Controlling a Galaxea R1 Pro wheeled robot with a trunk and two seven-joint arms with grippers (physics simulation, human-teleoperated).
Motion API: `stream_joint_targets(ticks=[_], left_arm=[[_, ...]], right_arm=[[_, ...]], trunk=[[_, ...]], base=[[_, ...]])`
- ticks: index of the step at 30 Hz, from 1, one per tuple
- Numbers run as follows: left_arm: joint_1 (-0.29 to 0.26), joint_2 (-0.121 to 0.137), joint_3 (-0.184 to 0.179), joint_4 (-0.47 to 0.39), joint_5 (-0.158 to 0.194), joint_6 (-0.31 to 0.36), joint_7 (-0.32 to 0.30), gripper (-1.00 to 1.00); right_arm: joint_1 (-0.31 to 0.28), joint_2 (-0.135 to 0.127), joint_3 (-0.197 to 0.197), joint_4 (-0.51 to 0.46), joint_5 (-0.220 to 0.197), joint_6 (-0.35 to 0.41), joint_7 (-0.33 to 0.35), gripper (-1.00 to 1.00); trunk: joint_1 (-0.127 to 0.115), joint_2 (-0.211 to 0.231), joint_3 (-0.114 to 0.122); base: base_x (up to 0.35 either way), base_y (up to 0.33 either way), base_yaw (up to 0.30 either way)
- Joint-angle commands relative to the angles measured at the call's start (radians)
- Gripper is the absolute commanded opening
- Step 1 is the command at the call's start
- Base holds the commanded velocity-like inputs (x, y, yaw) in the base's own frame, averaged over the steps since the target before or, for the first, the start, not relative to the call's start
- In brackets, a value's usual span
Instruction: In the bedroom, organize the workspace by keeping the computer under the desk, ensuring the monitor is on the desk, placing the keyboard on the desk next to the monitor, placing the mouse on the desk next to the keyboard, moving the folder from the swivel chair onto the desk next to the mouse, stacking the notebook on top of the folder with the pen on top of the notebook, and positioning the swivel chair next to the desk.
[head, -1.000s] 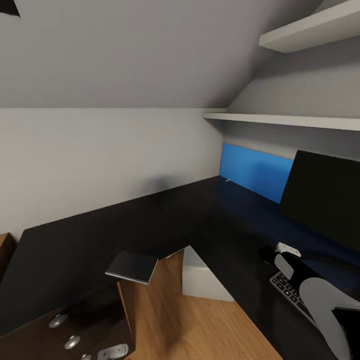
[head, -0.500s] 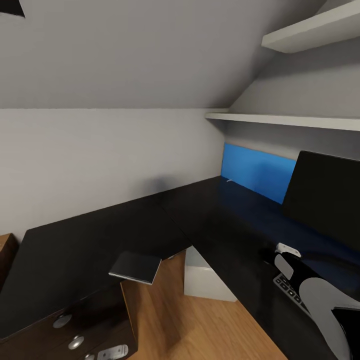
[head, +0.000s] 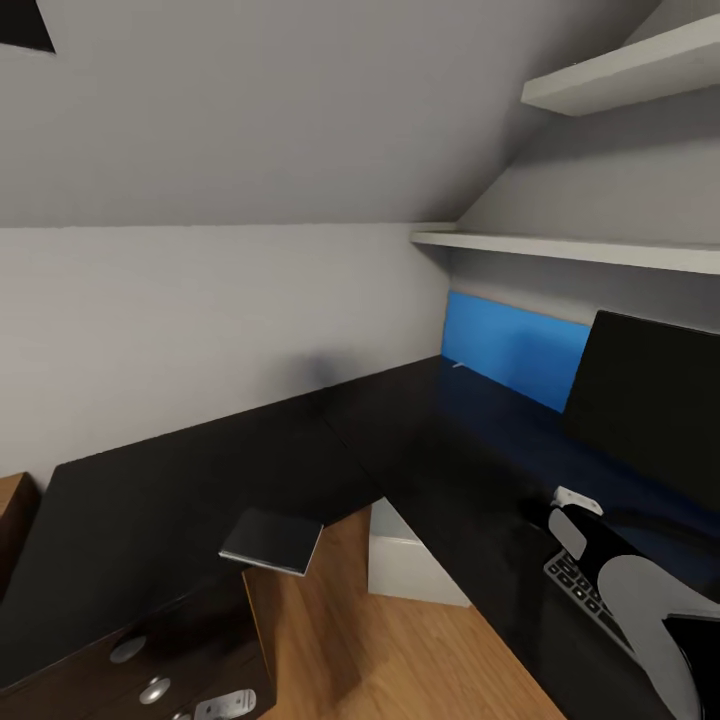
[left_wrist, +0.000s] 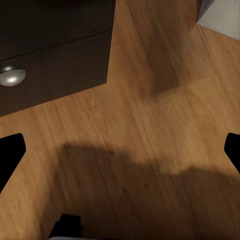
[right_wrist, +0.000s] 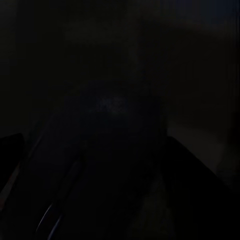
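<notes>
The black L-shaped desk (head: 200, 480) fills the middle of the head view. The grey notebook (head: 272, 540) lies at its inner corner, hanging over the edge. Under the desk stands the white computer (head: 410, 565). The black monitor (head: 650, 400) is on the desk at right, and in front of it the keyboard (head: 580, 585) is partly hidden by my right arm (head: 625, 590). That arm's gripper is lost against the dark top, and its wrist view is nearly black. My left gripper (left_wrist: 120, 150) hangs open over the wooden floor. Mouse, folder, pen and swivel chair are out of view.
The black drawer unit (head: 150, 670) with round knobs (left_wrist: 11, 76) stands beside my left gripper. A blue wall panel (head: 515, 350) backs the desk, with two white shelves (head: 570, 248) above it. A sloped ceiling hangs low over the desk.
The whole head view has shifted slightly, so the camera moved. The notebook, the monitor and my right arm hold their places.
</notes>
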Motion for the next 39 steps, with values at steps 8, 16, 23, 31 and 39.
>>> stream_joint_targets(ticks=[8, 16, 23, 31, 39], left_arm=[[-0.001, 0.001, -0.004, -0.002, 0.005, 0.002, 0.005, 1.00], [-0.001, 0.001, -0.003, -0.002, 0.005, 0.002, 0.006, 1.00], [-0.001, 0.001, -0.003, -0.002, 0.005, 0.002, 0.006, 1.00], [-0.001, 0.001, -0.002, -0.002, 0.005, 0.002, 0.006, 1.00], [-0.001, 0.001, -0.003, -0.002, 0.005, 0.002, 0.006, 1.00]], right_arm=[[0.000, 0.002, -0.001, -0.003, -0.006, 0.006, -0.015, -1.00], [0.000, 0.002, 0.000, -0.003, -0.006, 0.005, -0.030, -1.00], [0.000, 0.003, 0.000, -0.003, -0.005, 0.005, -0.031, 1.00], [0.000, 0.002, 0.000, -0.003, -0.004, 0.004, -0.031, 1.00], [0.000, 0.002, 0.000, -0.003, -0.004, 0.004, -0.031, 1.00]], trunk=[[0.000, -0.001, -0.001], [0.000, -0.001, -0.001], [0.000, -0.001, -0.001], [0.000, -0.001, -0.001], [0.000, -0.001, -0.001]], base=[[0.000, 0.000, 0.000], [0.000, 0.000, 0.000], [0.000, 0.000, 0.000], [0.000, 0.000, 0.000], [0.000, 0.000, 0.000]])
